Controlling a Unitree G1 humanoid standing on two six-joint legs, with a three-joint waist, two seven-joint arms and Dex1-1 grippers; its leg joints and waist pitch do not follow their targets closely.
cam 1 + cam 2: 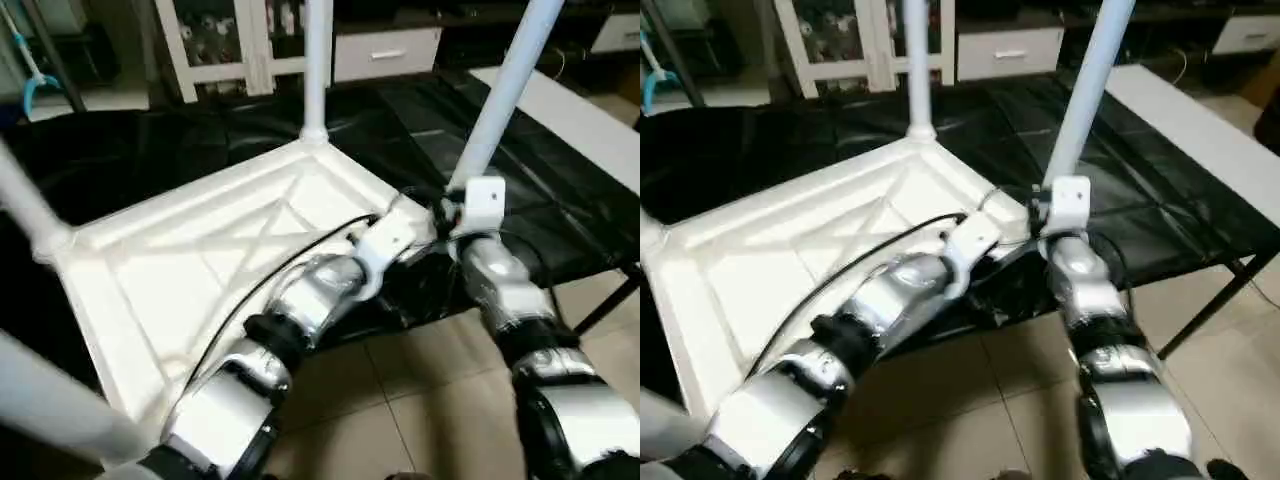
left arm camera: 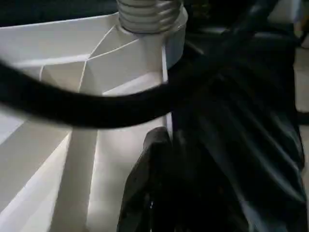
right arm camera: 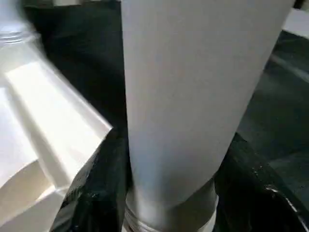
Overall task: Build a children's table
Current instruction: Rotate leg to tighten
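White plastic makes up the upturned table top [image 1: 190,270], which lies ribbed side up on a counter [image 1: 540,190] draped in glossy black sheeting, its raised X-ribs crossing in the middle. Tubular white legs stand upright from its round corner sockets: a far leg [image 1: 317,65], a leg at the near right corner [image 1: 505,85], one at the left corner [image 1: 22,205], and a blurred one closest to the camera [image 1: 50,405].

The right gripper [image 3: 169,188] sits at the foot of the near-right leg, just above that corner's socket. Its black fingers [image 3: 99,188] stand on either side of the tube, part-way open, close against it; whether they press on it cannot be told. The grey threaded end of this leg shows just below the fingers.

The left gripper [image 2: 159,193] reaches across the underside of the top to the same corner, its silver forearm [image 1: 300,300] lying over the ribs, a black cable [image 1: 270,275] looping along it. Its fingers are closed on the thin rim wall of the top, one on each side of it, near the socket with the ribbed screw thread [image 2: 147,14].

Beyond the counter stand a white glass-door cabinet [image 1: 225,40] and a white drawer unit [image 1: 385,50]; beige floor tiles [image 1: 420,400] lie below.
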